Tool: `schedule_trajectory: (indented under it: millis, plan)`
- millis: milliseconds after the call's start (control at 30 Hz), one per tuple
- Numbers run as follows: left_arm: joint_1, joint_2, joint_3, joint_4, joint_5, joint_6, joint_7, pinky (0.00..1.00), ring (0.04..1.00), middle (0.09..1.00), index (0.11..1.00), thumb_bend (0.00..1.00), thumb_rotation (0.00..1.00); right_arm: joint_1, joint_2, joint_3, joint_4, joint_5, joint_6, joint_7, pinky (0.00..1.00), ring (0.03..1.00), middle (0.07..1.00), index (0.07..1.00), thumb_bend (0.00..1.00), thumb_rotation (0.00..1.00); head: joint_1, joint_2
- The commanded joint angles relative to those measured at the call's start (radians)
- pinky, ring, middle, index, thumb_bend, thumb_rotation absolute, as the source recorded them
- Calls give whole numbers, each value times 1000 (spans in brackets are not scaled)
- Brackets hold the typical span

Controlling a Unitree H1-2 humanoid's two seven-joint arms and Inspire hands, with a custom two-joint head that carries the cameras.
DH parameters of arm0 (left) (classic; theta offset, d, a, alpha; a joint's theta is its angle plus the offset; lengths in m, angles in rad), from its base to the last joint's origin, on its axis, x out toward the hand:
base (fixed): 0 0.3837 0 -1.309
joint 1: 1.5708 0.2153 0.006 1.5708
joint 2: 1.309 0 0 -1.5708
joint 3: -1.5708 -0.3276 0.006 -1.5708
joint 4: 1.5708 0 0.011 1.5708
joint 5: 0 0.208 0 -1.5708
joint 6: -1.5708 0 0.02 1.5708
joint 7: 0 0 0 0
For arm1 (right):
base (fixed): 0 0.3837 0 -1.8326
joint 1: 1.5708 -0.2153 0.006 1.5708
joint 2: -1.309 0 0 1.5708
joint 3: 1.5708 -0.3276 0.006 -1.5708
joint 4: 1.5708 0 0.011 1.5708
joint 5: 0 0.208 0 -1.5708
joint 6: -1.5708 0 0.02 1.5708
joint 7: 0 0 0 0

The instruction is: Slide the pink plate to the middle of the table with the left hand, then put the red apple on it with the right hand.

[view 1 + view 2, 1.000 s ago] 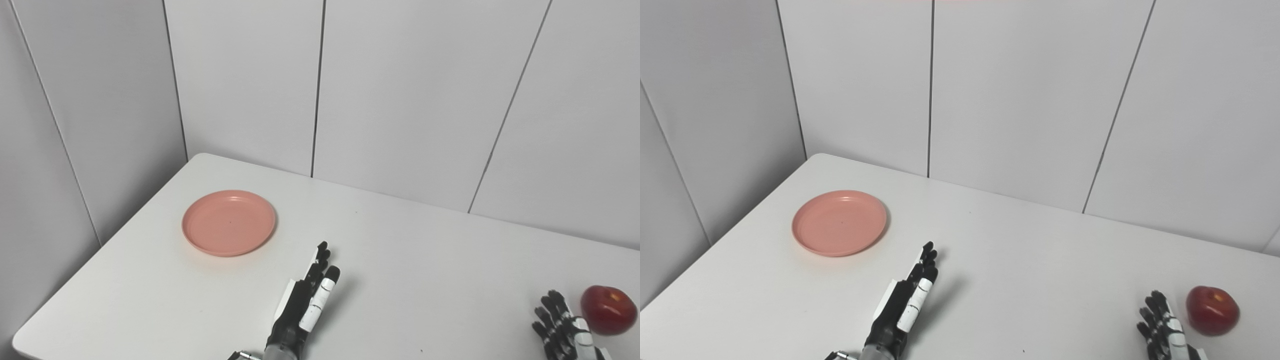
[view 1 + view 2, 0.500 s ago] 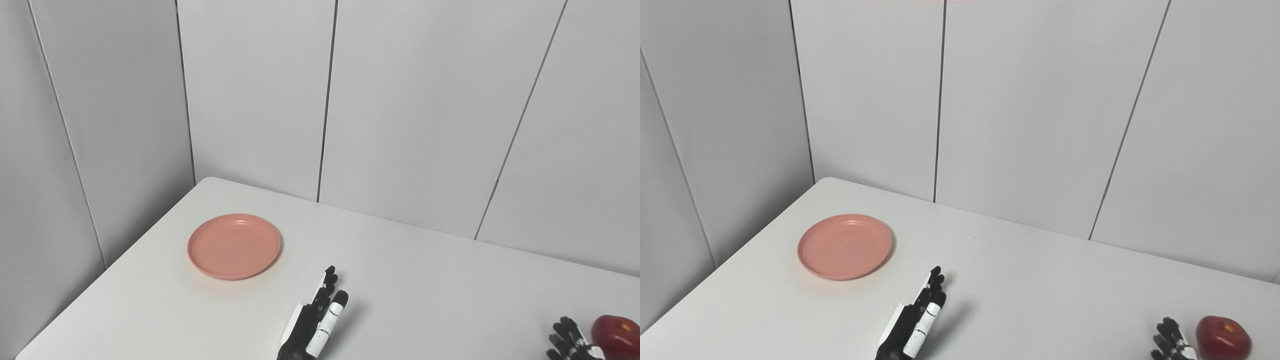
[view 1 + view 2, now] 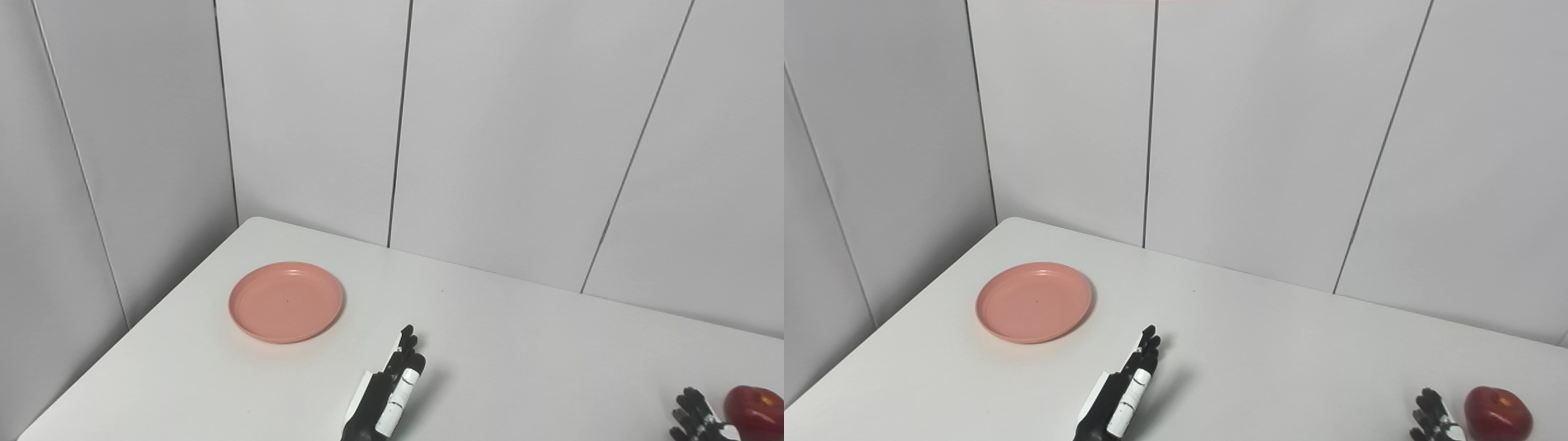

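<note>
The pink plate (image 3: 286,301) lies flat and empty on the white table (image 3: 520,343), toward its far left. My left hand (image 3: 388,389) is open with fingers stretched out, low over the table, to the right of the plate and nearer to me, apart from it. The red apple (image 3: 754,407) stands near the table's right front. My right hand (image 3: 698,419) is open just left of the apple, mostly cut off by the bottom edge; I cannot tell whether it touches the apple. Both also show in the right eye view: plate (image 3: 1034,301), apple (image 3: 1497,413).
Grey wall panels (image 3: 490,135) stand right behind the table's far edge and along its left side. The table's left edge (image 3: 122,343) runs diagonally close to the plate.
The camera tilted up over the last second, so the whole scene sits lower in the picture. Since half a second ago, the left hand has barely shifted; plate and apple have not moved.
</note>
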Motion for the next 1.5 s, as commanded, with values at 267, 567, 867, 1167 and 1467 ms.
schedule_trajectory:
  millis: [267, 567, 867, 1167, 1467]
  plan:
    - [30, -17, 32, -146, -124, 98, -31, 1000, 1000, 1000, 1000, 796, 987, 41, 20, 15, 5, -7, -11, -10, 1000, 1000, 971, 954, 857, 1000, -6, 5]
    - [-38, 8, 74, -214, -162, 178, -44, 1000, 1000, 1000, 1000, 772, 1000, 40, 20, 17, 12, -19, -21, -8, 1000, 998, 971, 956, 849, 1000, -16, 5]
    - [-99, 56, 107, -230, -163, 212, -52, 1000, 1000, 999, 1000, 789, 1000, 41, 21, 23, 11, -40, -31, -12, 1000, 994, 966, 950, 856, 1000, -23, 5]
    - [-157, 186, 131, -276, -142, 234, -99, 1000, 999, 984, 1000, 779, 1000, 50, 19, 28, -9, -43, -24, -13, 1000, 1000, 974, 960, 845, 1000, -28, 12]
    - [-236, 276, 185, -318, -158, 314, -111, 1000, 1000, 993, 1000, 772, 998, 54, 17, 32, -17, -44, -22, -19, 1000, 1000, 974, 961, 827, 1000, -33, 16]
